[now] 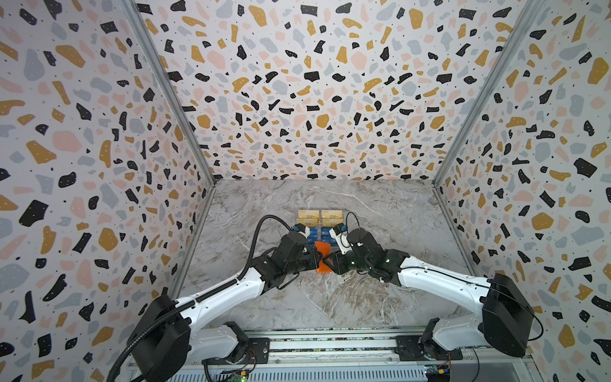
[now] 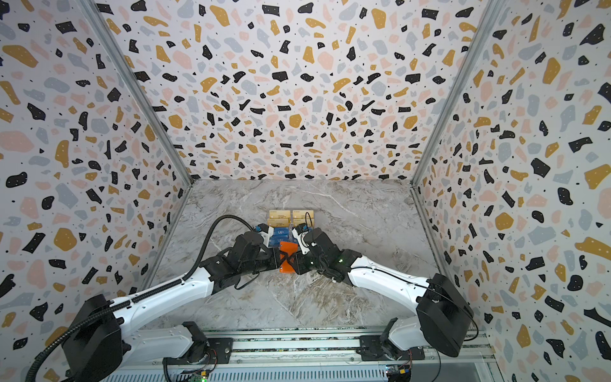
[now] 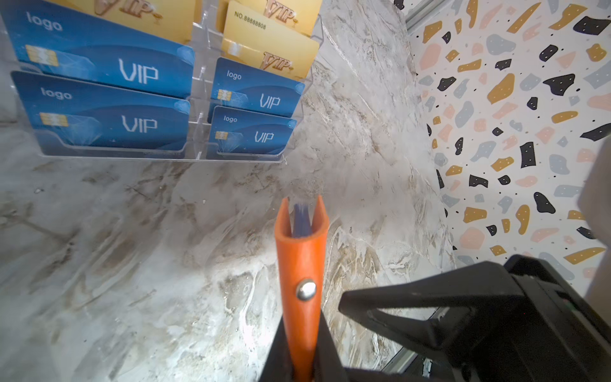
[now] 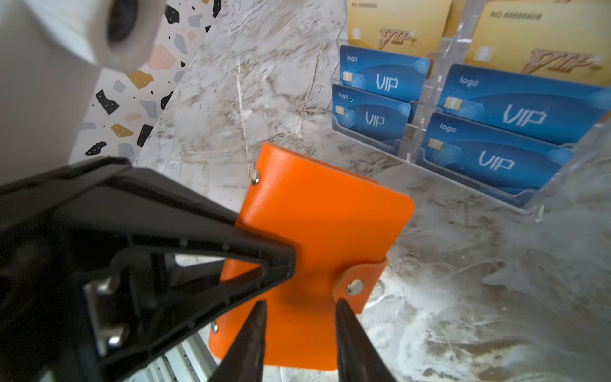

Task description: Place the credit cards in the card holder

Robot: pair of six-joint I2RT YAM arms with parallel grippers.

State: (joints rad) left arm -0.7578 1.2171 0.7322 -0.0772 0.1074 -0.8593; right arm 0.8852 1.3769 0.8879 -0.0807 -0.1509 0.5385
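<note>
Walls (image 1: pixel 82 132) papered in speckled terrazzo closed in three sides and filled most of both top views. Below them, in the lower middle of the frame, lay the grey marble table (image 1: pixel 363 297). Two white-and-black arms reached in from the bottom corners, the left arm (image 1: pixel 224 294) and the right arm (image 1: pixel 439 277), and met nose to nose at the centre of the table.

Just behind that meeting point, a little higher in the frame, stood a clear plastic rack (image 3: pixel 198 155) with stepped tiers. It held the credit cards (image 2: pixel 280 238), all seated in their slots. The gold cards (image 1: pixel 309 215) were on the back tiers and the blue cards (image 3: pixel 109 72), lettered "VIP" in white, on the front ones.

The card holder (image 1: pixel 323 261), a bright orange wallet, was at the centre of both top views, just in front of the rack and apart from it. The left gripper (image 3: pixel 299 357) was clamped tight on it, pinching its two covers so it stood on edge. Whether it touched the table I could not tell. A dark blue sliver showed between its covers.

The right gripper (image 4: pixel 301 304) had its jaws apart, tips pointed at the flat orange face beside the strap. I could not tell if they touched it. A round metal snap (image 4: pixel 354 287) sat on that strap.
</note>
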